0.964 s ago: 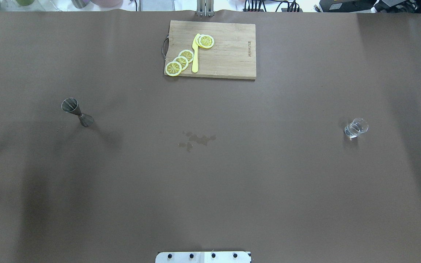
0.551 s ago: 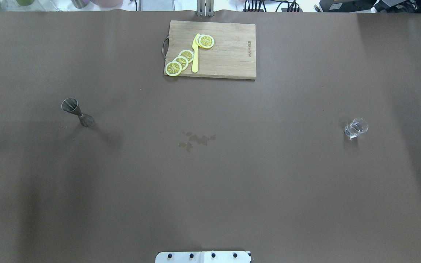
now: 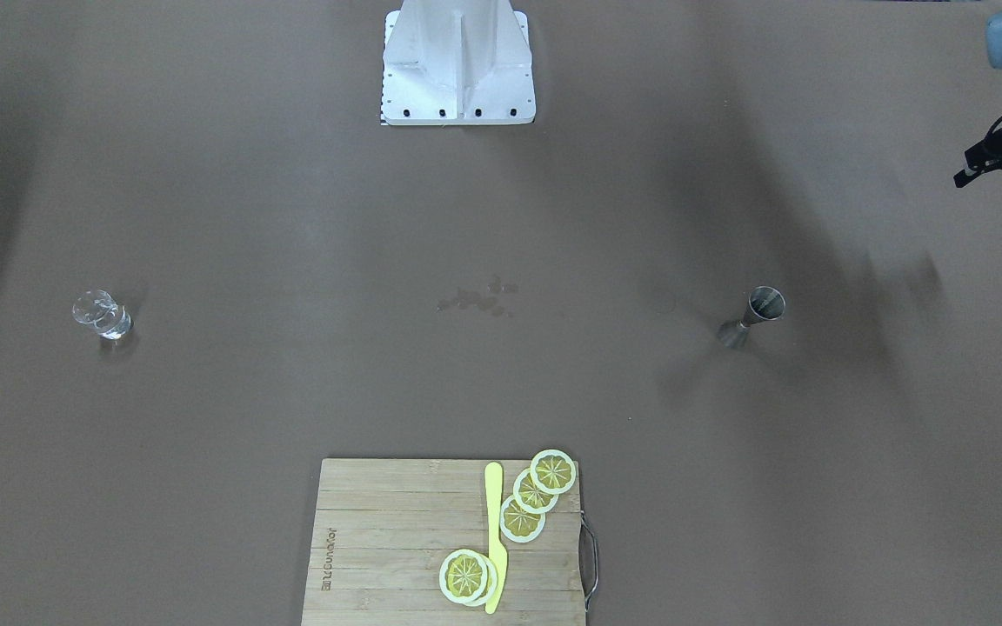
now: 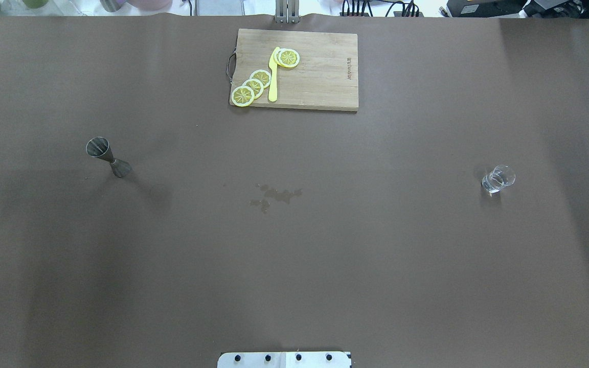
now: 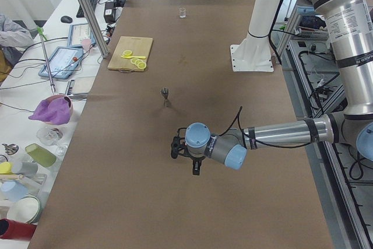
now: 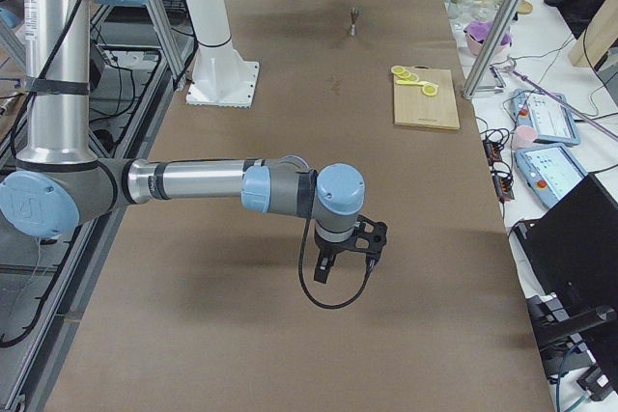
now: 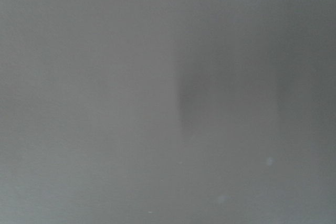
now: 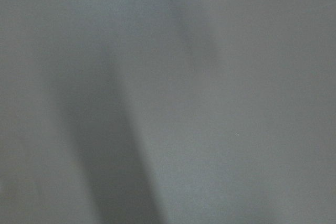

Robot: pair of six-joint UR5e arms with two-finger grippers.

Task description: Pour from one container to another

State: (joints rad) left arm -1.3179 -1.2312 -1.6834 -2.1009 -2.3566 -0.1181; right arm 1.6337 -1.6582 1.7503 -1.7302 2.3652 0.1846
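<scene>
The clear glass (image 4: 498, 179) stands upright on the table's right side, with a little liquid in it, and also shows as the glass (image 3: 102, 315) in the front-facing view. The steel jigger (image 4: 108, 157) stands upright on the left side. My left gripper (image 5: 196, 169) hangs over the table well short of the jigger (image 5: 165, 94); it is open. My right gripper (image 6: 344, 260) hovers above the brown cover, and it is open too. Both wrist views show only blurred brown surface.
A wooden cutting board (image 4: 325, 76) lies at the far middle, carrying lemon slices (image 4: 253, 86) and a yellow knife (image 4: 273, 76). Small wet stains (image 4: 274, 195) mark the table's centre. The robot's base plate (image 4: 284, 359) sits at the near edge.
A small dark tip of the left arm at the overhead view's left edge has gone out of sight, and the shadows on the left have faded. Glass and jigger have not moved.
</scene>
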